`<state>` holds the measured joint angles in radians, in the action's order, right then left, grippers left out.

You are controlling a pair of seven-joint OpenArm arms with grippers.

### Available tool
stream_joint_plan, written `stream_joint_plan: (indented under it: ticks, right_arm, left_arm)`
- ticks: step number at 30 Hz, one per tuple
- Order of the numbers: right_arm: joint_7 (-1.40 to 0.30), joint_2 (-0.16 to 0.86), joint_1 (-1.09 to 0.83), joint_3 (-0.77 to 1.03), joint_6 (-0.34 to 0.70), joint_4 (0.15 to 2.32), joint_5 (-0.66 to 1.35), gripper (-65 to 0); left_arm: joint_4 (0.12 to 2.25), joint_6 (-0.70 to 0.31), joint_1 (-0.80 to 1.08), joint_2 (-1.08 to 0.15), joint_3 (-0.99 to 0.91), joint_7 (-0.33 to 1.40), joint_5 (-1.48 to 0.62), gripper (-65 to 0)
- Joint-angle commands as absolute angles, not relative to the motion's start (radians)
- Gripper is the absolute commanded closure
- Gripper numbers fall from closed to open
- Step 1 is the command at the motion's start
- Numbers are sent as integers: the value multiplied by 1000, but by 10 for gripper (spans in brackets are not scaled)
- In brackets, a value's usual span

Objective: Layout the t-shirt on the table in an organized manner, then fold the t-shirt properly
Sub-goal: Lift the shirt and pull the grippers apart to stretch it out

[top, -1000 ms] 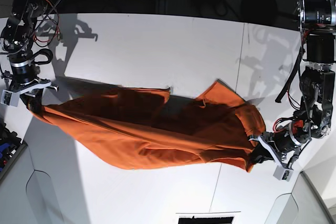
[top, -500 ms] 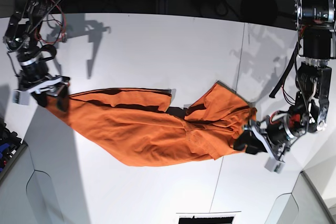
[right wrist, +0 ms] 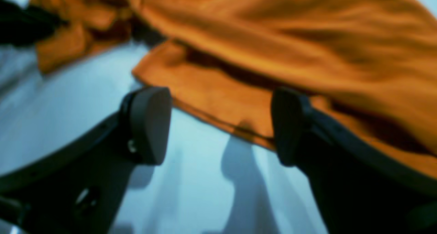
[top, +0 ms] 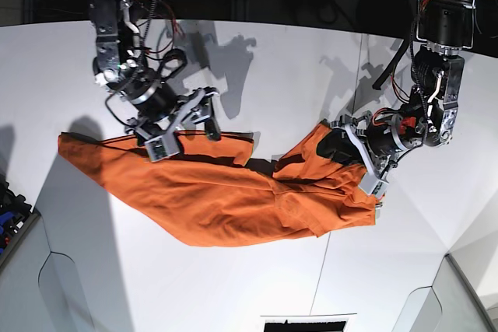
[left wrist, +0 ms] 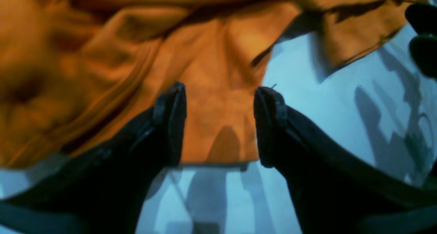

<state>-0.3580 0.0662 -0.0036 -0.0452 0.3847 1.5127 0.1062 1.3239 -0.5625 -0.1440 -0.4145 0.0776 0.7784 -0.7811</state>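
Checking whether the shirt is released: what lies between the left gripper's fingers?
In the left wrist view, the t-shirt edge on the table lies between the open left gripper.

The t-shirt point(top: 226, 192) is lying crumpled across the middle of the counter point(top: 296, 75), stretching sideways in the base view. The right pincer point(top: 187, 126) is hanging over the t-shirt's far edge, toward the view's left, jaws apart. The left pincer point(top: 354, 157) is sitting over the t-shirt's end on the view's right, jaws apart with cloth lying between them.
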Motion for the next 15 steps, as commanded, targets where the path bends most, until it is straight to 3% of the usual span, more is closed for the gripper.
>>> stream_joint_plan:
  ticks: [1, 10, 12, 13, 15]
  right_arm:
    - [-332, 66, 31, -70, 365, 1497, 92, -449]
    - [-311, 57, 194, -229, 281, 1241, 46, -443]
    - [-311, 49, 199, -231, 281, 1237, 33, -375]
    - [-310, 49, 199, -231, 281, 1237, 34, -311]
    - [-311, 49, 196, -231, 281, 1237, 33, -148]
  left_arm:
    - [1343, -573, -166, -415, 72, 755, -787, -340]
    - [1341, -527, -157, -390, 75, 714, -663, -339]
    - [1341, -527, -157, -391, 75, 714, -661, -321]
    - [1341, -527, -157, -390, 75, 714, -661, -278]
    - [1341, -528, -151, -391, 75, 706, -660, -133]
